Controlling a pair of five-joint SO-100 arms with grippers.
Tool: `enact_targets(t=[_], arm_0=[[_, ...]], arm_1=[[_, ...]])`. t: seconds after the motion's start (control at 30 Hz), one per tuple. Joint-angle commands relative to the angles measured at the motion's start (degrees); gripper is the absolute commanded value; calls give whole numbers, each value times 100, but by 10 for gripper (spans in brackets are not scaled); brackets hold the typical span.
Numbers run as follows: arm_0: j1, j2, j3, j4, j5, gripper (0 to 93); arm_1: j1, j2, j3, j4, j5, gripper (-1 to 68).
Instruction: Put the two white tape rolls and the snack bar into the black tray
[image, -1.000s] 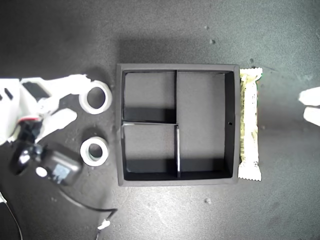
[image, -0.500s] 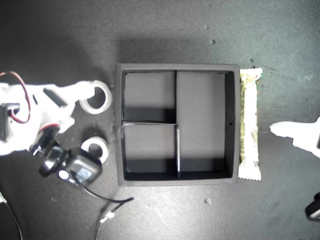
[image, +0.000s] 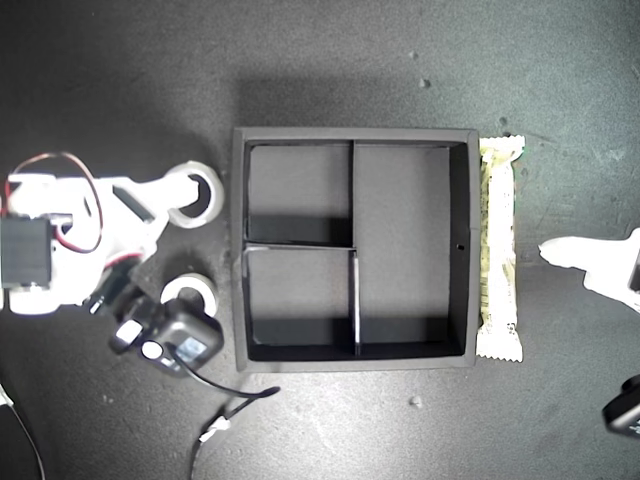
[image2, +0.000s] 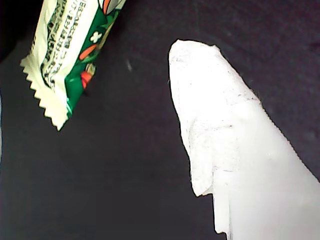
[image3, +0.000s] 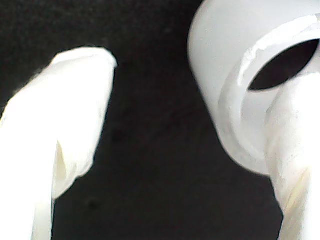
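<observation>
My second gripper (image: 165, 215), at the exterior view's left, is spread wide; one finger (image3: 292, 150) reaches through the hole of the larger tape roll (image: 192, 194), the other (image3: 75, 120) stands clear on the mat. The smaller tape roll (image: 192, 295) lies below it in that view, partly covered by the arm. The black tray (image: 355, 365) sits mid-frame, compartments bare. The snack bar (image: 498, 250) lies flat against the tray's right wall. My first gripper (image: 590, 265) is near it at right edge; only one finger (image2: 225, 130) shows, so its spread cannot be judged.
</observation>
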Motion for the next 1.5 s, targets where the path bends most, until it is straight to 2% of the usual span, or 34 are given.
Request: enact_targets(t=[0.0,0.17,0.37,0.53,0.77,1.07,1.17,1.4,1.47], arm_0=[[-132,-149,-308,-220,44,190],[-413,-466,-26,-879,-62,75],[-817,-360,114,-914,26,1],[-976,176,141,-606,149,0],[-844,1020,-1046,800,369,0],[-448,1063,-2900,1354,598,0],[-422,650,-3454,1556,668,0],[-352,-809,-4474,1652,738,0],[-352,-1327,-4799,1652,729,0]], arm_1=[[0,-9,-26,-149,26,220],[-9,-422,-18,-466,-308,224],[-44,-1837,-896,-281,-817,246],[62,-2531,-1292,-246,-1116,248],[237,-3226,-1354,-536,-1204,240],[589,-3858,-1169,-1055,-1362,126],[519,-3806,-1406,-536,-1494,95],[-211,-3841,-3683,1661,-1837,82],[-325,-3850,-4298,1846,-1916,82]])
